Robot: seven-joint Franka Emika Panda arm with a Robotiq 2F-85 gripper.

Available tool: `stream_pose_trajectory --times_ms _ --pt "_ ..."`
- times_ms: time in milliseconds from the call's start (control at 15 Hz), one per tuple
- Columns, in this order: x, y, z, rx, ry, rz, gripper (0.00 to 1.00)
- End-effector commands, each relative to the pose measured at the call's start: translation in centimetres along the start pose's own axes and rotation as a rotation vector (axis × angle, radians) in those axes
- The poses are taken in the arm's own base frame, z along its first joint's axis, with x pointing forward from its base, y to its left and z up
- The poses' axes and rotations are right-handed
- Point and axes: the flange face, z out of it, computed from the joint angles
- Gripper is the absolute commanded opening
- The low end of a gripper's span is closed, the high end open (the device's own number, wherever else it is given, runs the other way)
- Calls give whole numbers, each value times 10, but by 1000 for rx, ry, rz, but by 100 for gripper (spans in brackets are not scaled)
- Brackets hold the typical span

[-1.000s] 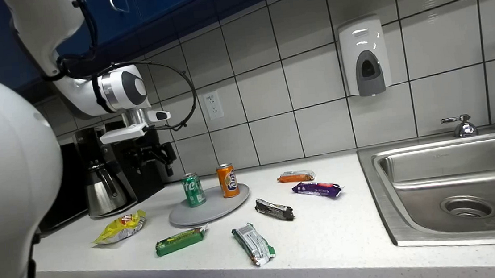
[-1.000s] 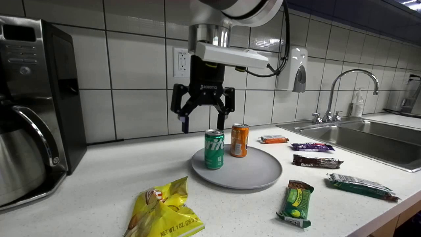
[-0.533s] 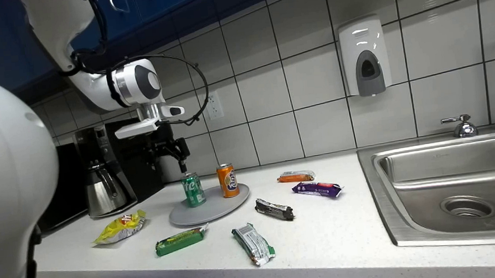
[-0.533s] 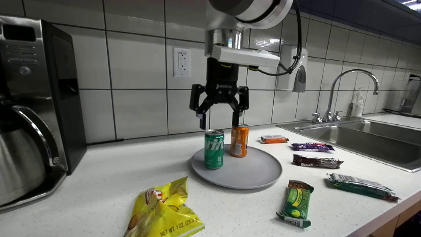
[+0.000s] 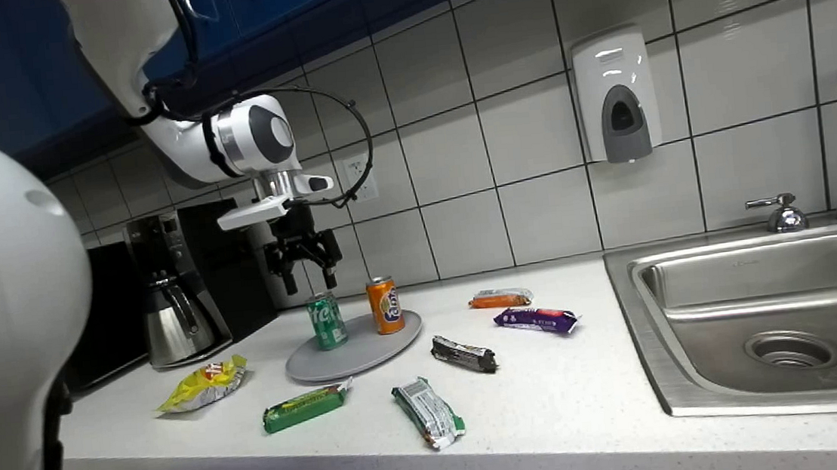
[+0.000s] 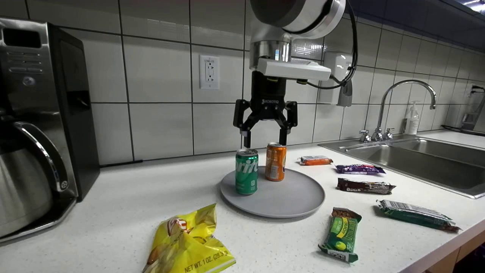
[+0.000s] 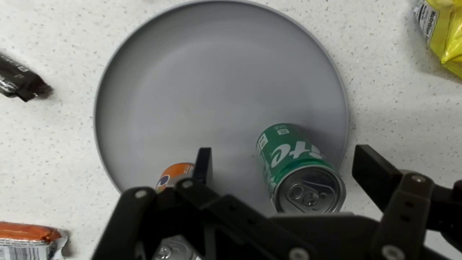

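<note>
Jaws spread, the gripper (image 6: 265,145) has moved nearer the orange can (image 6: 276,163)

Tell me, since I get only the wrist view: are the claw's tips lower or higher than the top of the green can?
Observer: Higher: in both exterior views the gripper ends above the top of the green can.
Visitor: Is this a kitchen, then?
Observer: It looks like one: a steel sink is set into the counter.
Visitor: I spot a dark bar and an orange-wrapped bar. Any others nearby?
Observer: Yes, a purple-wrapped bar lies near the orange-wrapped bar.
</note>
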Motion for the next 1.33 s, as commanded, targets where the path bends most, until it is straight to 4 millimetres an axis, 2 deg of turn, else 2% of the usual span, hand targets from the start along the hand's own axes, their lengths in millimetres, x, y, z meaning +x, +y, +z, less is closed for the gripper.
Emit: stream_pose_trajectory --times_ms 0,467,1000,1067,1133,1267 --pt "3 4 -4 8 -9 -10 100" --pt "9 0 -8 8 -4 -14 100" --pt "26 -6 8 4 -14 -19 100" --pt "24 -5 5 13 -14 -25 100" --pt "19 -3 12 7 -7 0 100" --pt "20 -4 12 7 -6 -4 100"
